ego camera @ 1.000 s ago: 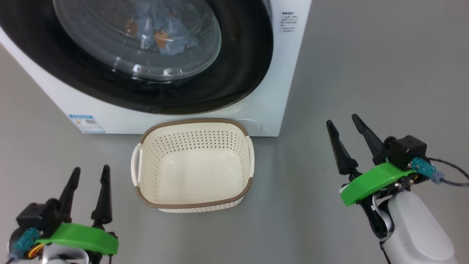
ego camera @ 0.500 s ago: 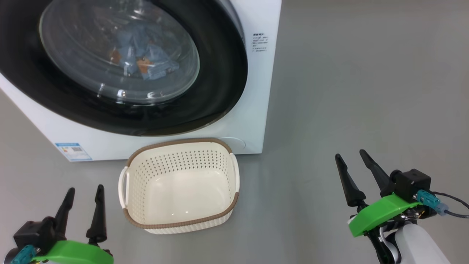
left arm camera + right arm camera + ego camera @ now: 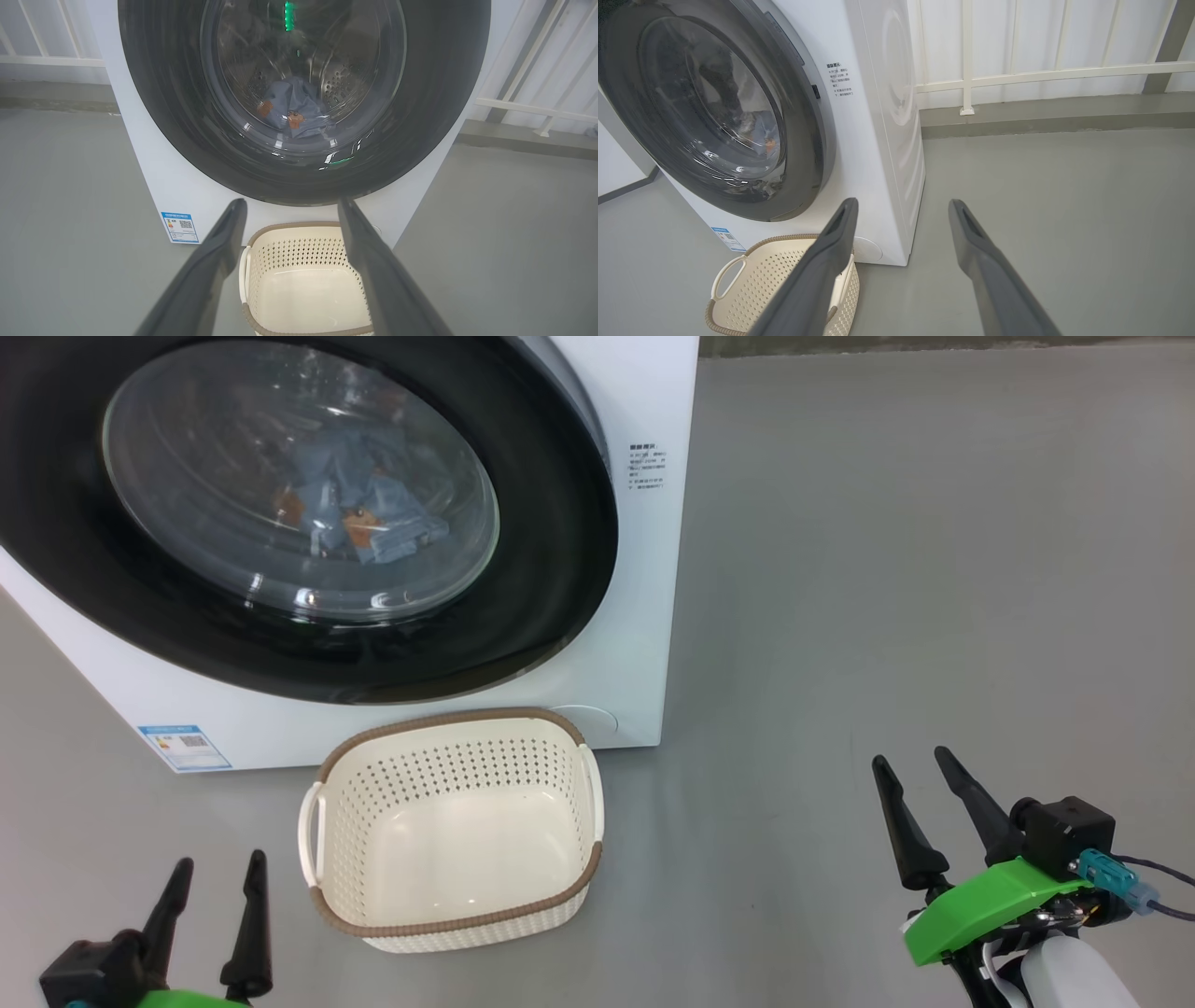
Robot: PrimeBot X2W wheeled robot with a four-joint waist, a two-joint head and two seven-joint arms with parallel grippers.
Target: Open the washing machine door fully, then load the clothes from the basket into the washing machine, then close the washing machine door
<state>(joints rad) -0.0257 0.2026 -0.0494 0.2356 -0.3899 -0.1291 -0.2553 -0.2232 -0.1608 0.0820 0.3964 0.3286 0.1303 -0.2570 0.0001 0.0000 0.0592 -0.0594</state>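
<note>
Low left, long-dark-fingered left gripper (image 3: 218, 864): jaws spread, nothing between them. Low right, right gripper (image 3: 910, 758): jaws spread too, holding nothing. Between them on the grey floor (image 3: 887, 569), small cream-white perforated plastic basket (image 3: 448, 721) with brown woven-look rim, just before the big white front-loading washing machine (image 3: 644, 616). Round glossy black-rimmed door (image 3: 560, 523) sits flush. Light blue orange-print clothes (image 3: 359, 513) lie in the drum behind its glass.

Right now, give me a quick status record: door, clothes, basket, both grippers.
door: washing machine door looks shut on the washing machine
clothes: blue fabric inside, seen through the door's glass
basket: empty, on the floor before the machine
left gripper: open, holding nothing
right gripper: open, holding nothing
</note>
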